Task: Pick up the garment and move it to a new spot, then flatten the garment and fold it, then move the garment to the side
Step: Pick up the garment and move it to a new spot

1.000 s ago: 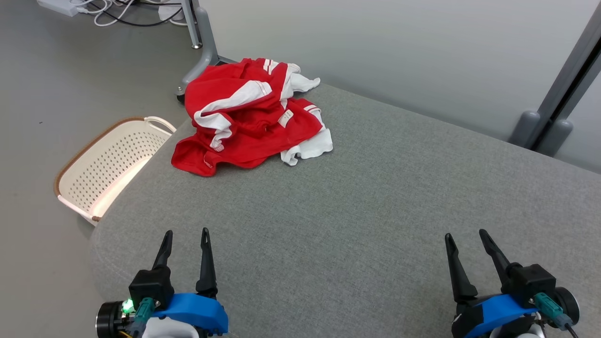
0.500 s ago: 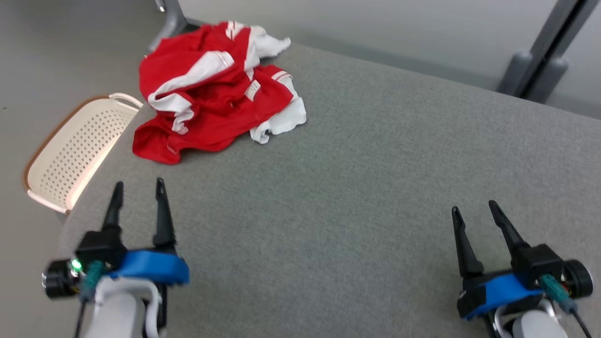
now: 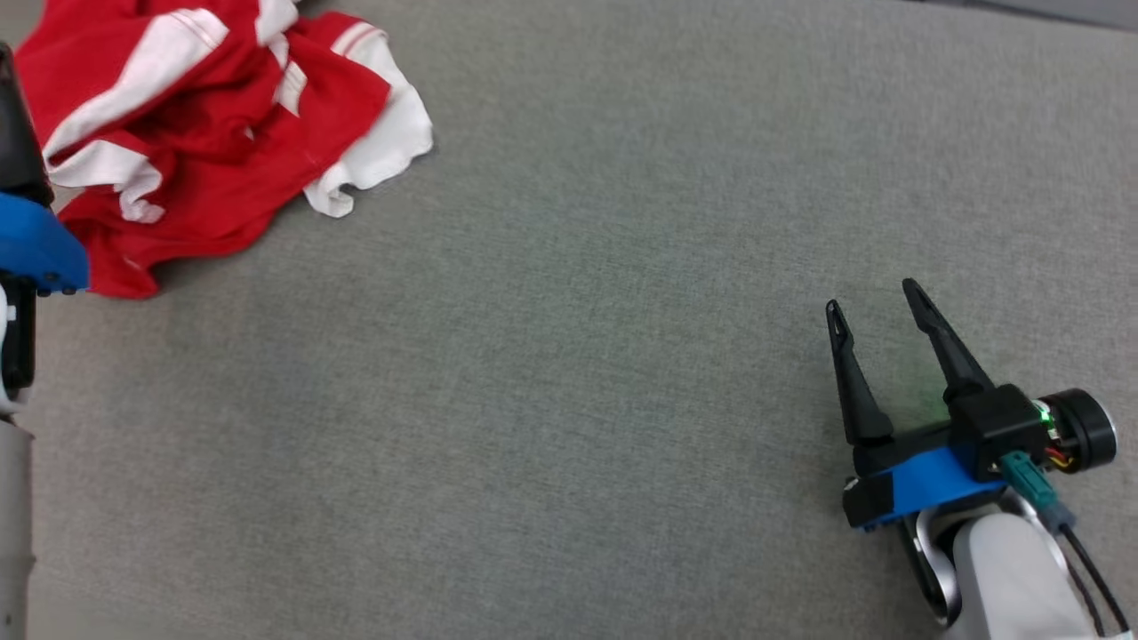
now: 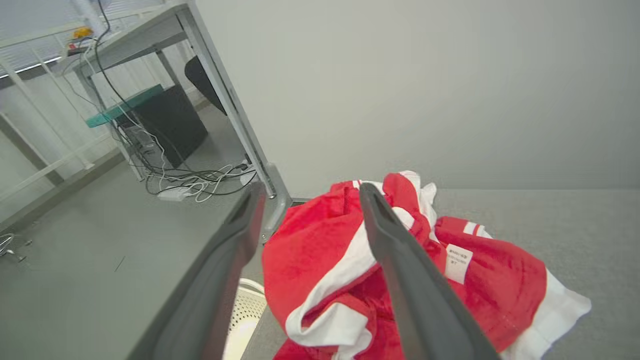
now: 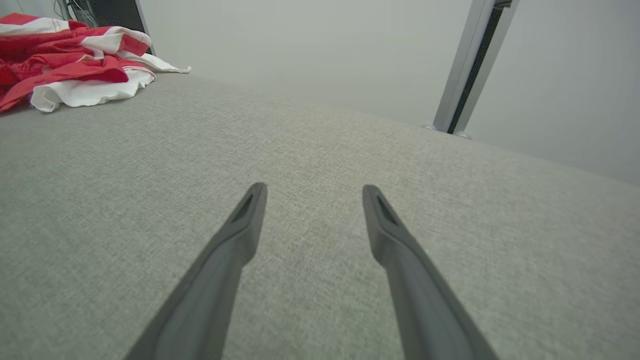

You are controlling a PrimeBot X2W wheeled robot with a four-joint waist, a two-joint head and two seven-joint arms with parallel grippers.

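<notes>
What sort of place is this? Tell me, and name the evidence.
Likely a lab or office workroom: a grey fabric-covered worktable holding a crumpled red-and-white garment, a metal-legged desk, and loose cables under it.

One garment, one basket, one left gripper, one right gripper.

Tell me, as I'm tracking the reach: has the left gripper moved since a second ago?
Yes. The left gripper has moved forward toward the garment: in the head view it was well short of it, now at its left edge.
</notes>
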